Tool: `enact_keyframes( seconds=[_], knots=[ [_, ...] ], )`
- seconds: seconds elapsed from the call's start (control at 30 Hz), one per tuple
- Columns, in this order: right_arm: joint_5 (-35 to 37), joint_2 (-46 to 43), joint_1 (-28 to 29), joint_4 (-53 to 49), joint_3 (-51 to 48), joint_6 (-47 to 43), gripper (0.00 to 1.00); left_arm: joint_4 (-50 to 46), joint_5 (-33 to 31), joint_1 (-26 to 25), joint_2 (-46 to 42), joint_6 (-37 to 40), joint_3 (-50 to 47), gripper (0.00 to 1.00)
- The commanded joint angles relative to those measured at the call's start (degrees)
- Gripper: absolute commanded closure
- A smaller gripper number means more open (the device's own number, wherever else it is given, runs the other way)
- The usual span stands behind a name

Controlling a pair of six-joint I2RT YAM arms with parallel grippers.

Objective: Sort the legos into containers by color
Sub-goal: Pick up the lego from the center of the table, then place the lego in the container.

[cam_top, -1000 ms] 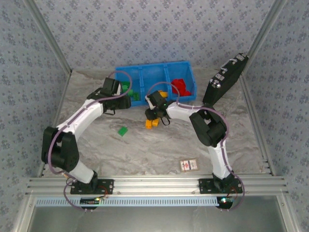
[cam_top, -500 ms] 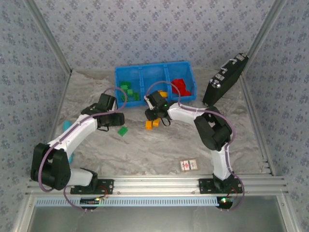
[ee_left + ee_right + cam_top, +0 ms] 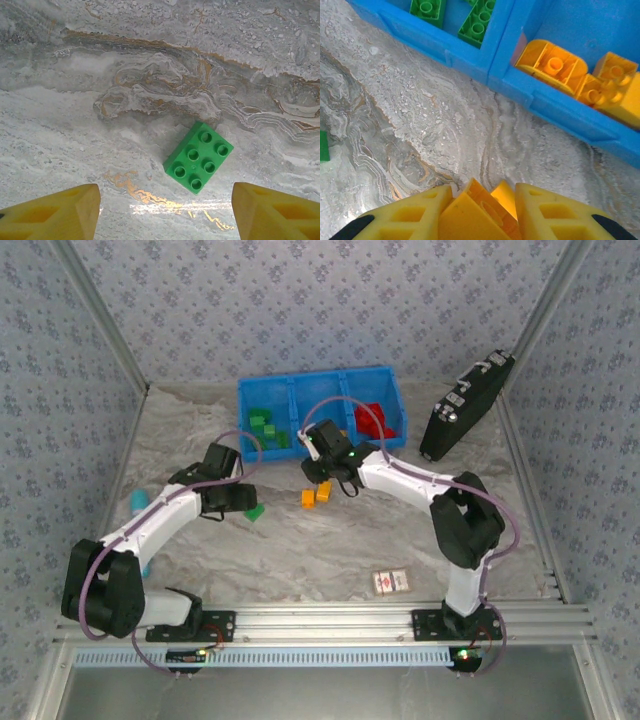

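Marbled tabletop (image 3: 330, 550) carries one blue tray (image 3: 320, 380) of three compartments and two loose orange bricks (image 3: 308, 497) near the right gripper (image 3: 482, 210). Stretched low, the left gripper (image 3: 165, 212) hangs released, with one green brick (image 3: 198, 156) ahead between its jaws, untouched. Seen from its wrist, the bent right arm's jaws clench another orange brick (image 3: 465, 215) short of the tray.

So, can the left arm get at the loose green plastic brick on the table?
Likely yes: the open left gripper hangs over the green plastic brick, nothing lying between.

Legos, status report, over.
Left claw open, above loose green lego. Right claw shut on orange lego, just short of blue tray. Nothing between it and the tray wall.
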Motion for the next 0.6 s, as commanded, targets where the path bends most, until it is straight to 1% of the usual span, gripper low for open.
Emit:
enact_keyframes(
  seconds=[0.0, 0.13, 0.3, 0.43, 0.57],
  knots=[
    [2.7, -2.0, -1.2, -3.3, 3.9, -3.3, 0.64, 1.0, 1.7, -0.2, -0.3, -0.5, -1.0, 0.30],
    [2.6, -0.3, -4.0, -3.3, 7.5, -5.1, 0.64, 0.9, 3.1, -0.3, 0.0, -0.2, -1.6, 0.29],
    [1.9, 3.8, -7.0, -2.6, 13.2, -6.1, 0.64, 0.4, 3.8, -0.8, 1.7, 0.1, -1.9, 0.29],
    [0.4, 9.2, -9.1, -2.7, 19.6, -6.0, 0.64, 1.6, 4.3, -1.7, 2.4, -0.7, -2.9, 0.28],
    [-0.4, 14.7, -9.9, -4.5, 26.5, -5.7, 0.64, 2.5, 4.2, -1.9, 3.8, -0.8, -3.1, 0.28]
  ],
)
